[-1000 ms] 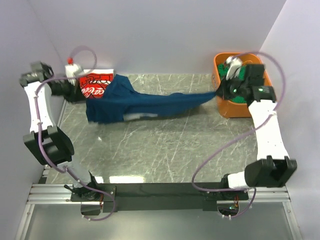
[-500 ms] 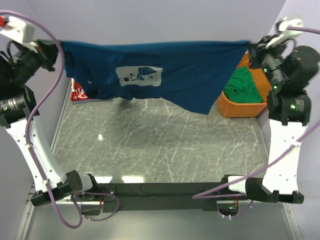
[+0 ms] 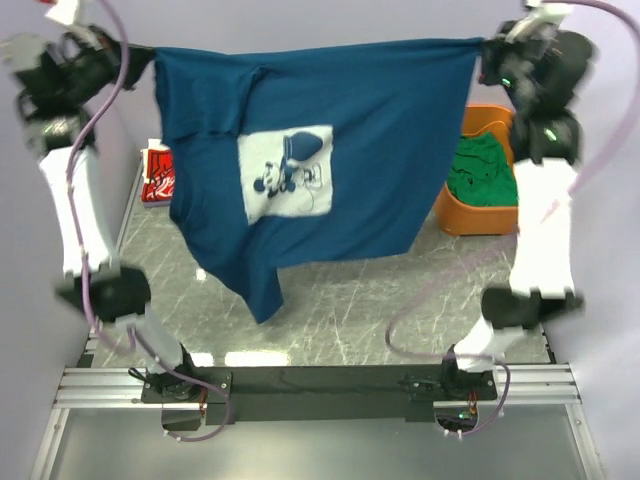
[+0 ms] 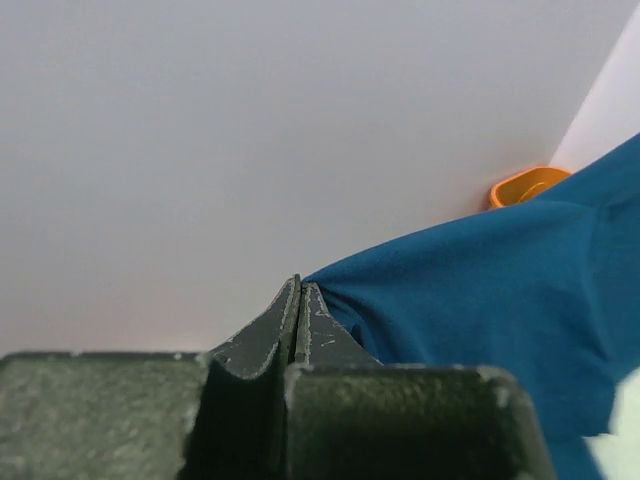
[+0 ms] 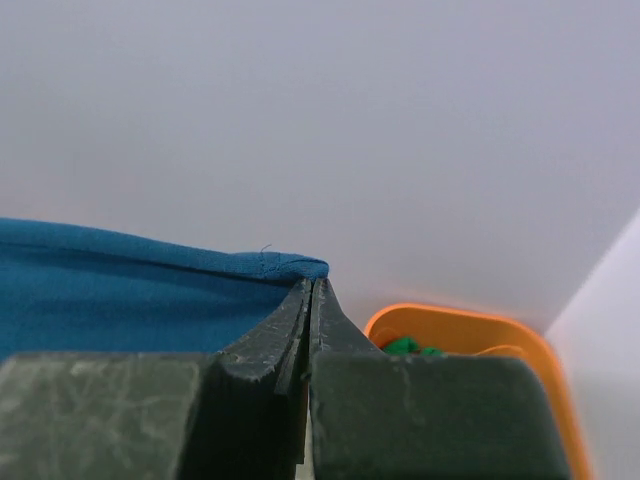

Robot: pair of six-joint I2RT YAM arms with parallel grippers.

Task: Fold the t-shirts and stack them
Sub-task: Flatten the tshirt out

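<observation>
The navy blue t-shirt (image 3: 330,170) with a white cartoon print hangs spread in the air above the table, stretched between both arms. My left gripper (image 3: 150,62) is shut on its upper left corner; the cloth shows in the left wrist view (image 4: 480,290) at the fingertips (image 4: 300,295). My right gripper (image 3: 482,50) is shut on its upper right corner, seen in the right wrist view (image 5: 150,290). The red t-shirt (image 3: 157,175) with white lettering lies at the table's far left, mostly hidden. The green t-shirt (image 3: 484,170) lies in the orange tub.
The orange plastic tub (image 3: 470,218) stands at the far right of the marble table (image 3: 380,300). White walls close in the left, back and right sides.
Both arms have lifted the navy shirt from being held stretched lower down to hanging high and spread wide. The print now faces the camera and the lower hem dangles.
</observation>
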